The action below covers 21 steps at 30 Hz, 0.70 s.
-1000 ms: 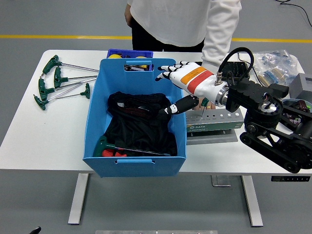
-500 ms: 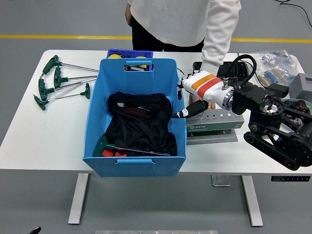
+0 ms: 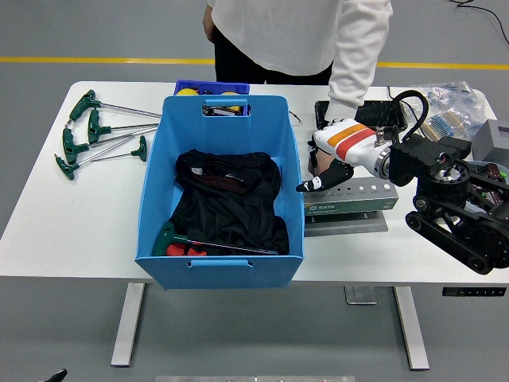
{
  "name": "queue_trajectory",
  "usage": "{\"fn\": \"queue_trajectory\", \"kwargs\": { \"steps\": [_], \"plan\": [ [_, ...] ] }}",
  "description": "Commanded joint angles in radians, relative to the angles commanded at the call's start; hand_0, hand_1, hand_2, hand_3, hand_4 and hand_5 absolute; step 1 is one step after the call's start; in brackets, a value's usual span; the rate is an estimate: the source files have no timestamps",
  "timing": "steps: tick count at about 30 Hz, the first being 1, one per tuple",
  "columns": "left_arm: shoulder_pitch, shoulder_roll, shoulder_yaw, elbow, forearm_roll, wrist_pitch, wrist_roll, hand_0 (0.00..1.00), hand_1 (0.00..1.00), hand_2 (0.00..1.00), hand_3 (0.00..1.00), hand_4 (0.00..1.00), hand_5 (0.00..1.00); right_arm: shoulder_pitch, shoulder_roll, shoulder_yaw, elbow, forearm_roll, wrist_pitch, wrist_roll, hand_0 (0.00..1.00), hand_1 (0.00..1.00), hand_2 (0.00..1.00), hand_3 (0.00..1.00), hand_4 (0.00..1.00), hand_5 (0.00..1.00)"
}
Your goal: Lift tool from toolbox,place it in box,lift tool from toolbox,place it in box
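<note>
I'm reading this as the second pickup: one green-handled tool (image 3: 208, 246) is already lying in the blue box (image 3: 156, 199), on black cloth (image 3: 231, 199), well left of my fingers, and I'm hovering my right hand (image 3: 334, 155) over the left end of the toolbox (image 3: 350, 199), a grey-green rack with a row of holes along its top. The fingers are pointing down and partly curled toward the rack, thumb sticking out to the left; I can't tell whether they're closed on anything, no tool is showing between them. Next move, I'm judging, needs the fingertips settling around a handle in the rack, closing firmly, lifting straight up, then carrying left over the box wall. Hard to make out: which tools are sitting in the rack under my palm, and a person's hand (image 3: 322, 163) is just behind my fingers, mostly hidden, possibly steadying the rack. Spare T-handle wrenches (image 3: 95, 131) are lying far left beyond the box. My left arm isn't showing.
</note>
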Motion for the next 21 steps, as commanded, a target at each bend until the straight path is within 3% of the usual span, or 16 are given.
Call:
{"fn": "queue_trajectory", "kwargs": {
  "steps": [21],
  "plan": [
    [0.000,-0.001,0.004,0.000,-0.008,0.001,0.000,0.718,0.718,0.745,0.641,0.630,0.521,0.010,-0.007,-0.042,-0.040,-0.031,0.017,0.011,0.803,0.516,0.435,0.341,0.998,0.800]
  ]
}}
